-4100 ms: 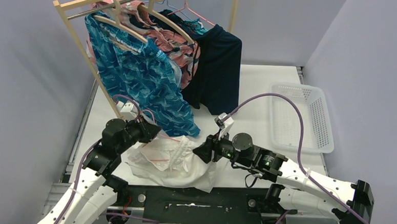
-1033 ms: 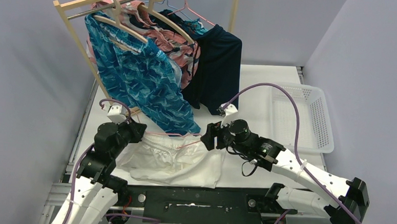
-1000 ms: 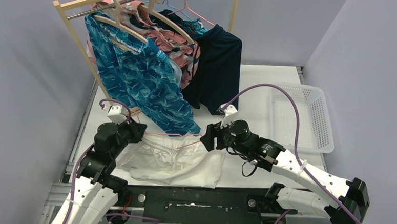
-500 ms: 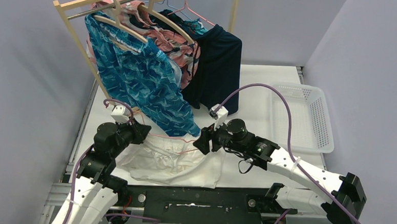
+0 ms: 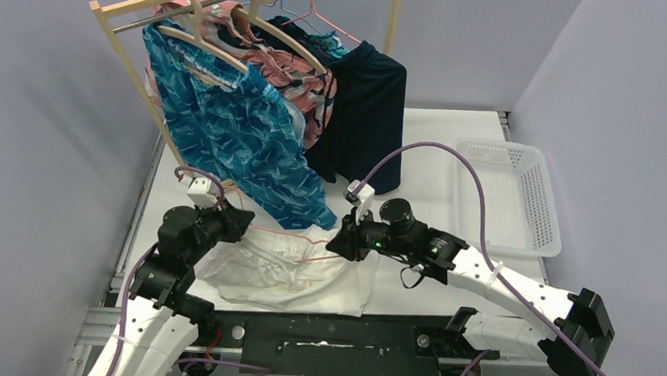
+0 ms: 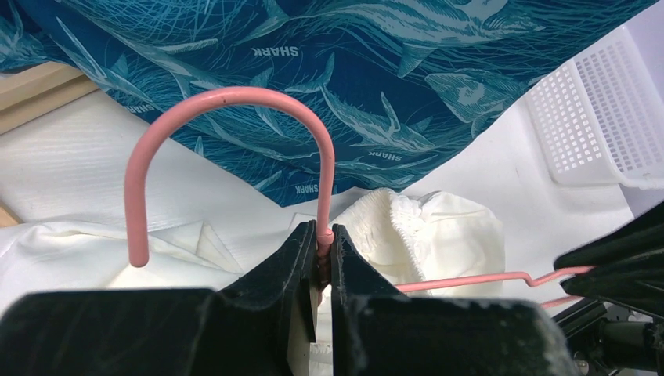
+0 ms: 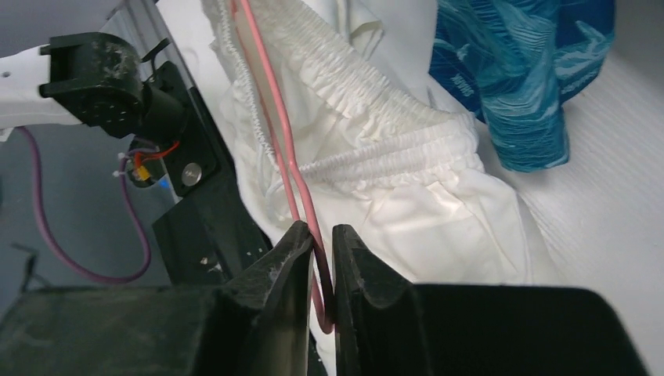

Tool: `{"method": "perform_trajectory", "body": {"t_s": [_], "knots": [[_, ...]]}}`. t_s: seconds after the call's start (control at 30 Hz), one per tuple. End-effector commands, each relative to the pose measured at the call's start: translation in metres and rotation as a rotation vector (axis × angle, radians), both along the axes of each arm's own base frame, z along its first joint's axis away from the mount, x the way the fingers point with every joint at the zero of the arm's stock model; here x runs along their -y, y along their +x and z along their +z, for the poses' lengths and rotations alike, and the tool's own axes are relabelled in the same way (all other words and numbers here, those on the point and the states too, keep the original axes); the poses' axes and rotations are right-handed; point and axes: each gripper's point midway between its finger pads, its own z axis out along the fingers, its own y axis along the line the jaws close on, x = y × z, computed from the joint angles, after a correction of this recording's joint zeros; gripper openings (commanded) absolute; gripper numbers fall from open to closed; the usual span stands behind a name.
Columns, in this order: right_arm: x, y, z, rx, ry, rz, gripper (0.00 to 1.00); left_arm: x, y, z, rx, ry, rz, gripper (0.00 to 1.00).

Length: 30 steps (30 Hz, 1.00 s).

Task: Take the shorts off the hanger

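Lower centre, top view: white shorts (image 5: 287,272), plain. Threaded through them, a wire hanger (image 6: 227,98), salmon pink.

Left wrist view, upper frame: shark-print shorts (image 6: 352,70), dark teal ground, pale blue sharks and "SHARK" lettering.

Upper centre, top view: floral shorts (image 5: 306,74), pink with navy. Beside them, navy shorts (image 5: 368,121), plain and dark.

Clothes rack (image 5: 126,56): pale wood.

Right of frame: basket (image 5: 506,197), white, gridded with small holes.

Cable (image 5: 436,144): purple.

walls (image 5: 47,156): lilac-grey | table (image 5: 454,125): white | rack (image 5: 124,61): wood, rear left | basket (image 5: 536,199): white, right | light: even
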Motion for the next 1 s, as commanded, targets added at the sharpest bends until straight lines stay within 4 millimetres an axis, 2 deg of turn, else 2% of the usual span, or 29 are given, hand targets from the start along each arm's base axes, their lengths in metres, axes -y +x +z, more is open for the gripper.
{"method": "perform_trajectory", "body": {"t_s": [0.0,0.07,0.13,0.3,0.47,0.67,0.97], "knots": [[-0.006,0.002,0.035,0.074,0.102,0.018,0.07,0.003,0.006,0.026,0.099,-0.026,-0.011,0.0],[-0.008,-0.001,0.042,0.081,0.132,0.036,0.01,0.002,0.006,0.026,0.1,-0.026,-0.006,0.0],[-0.009,-0.004,0.047,0.083,0.155,0.053,0.0,0.001,0.006,0.026,0.098,-0.026,-0.002,0.0],[-0.008,-0.006,0.06,0.097,0.191,0.056,0.0,0.001,0.006,0.027,0.099,-0.027,0.001,0.34],[-0.004,-0.002,0.067,0.101,0.173,0.022,0.0,-0.001,0.005,0.03,0.1,-0.024,0.012,0.6],[0.002,0.0,0.08,0.126,0.172,0.003,0.0,-0.012,0.002,0.041,0.13,-0.021,0.061,0.68],[0.015,-0.001,0.112,0.204,0.172,-0.009,0.0,-0.057,-0.001,0.055,0.227,-0.053,0.298,0.72]]}}
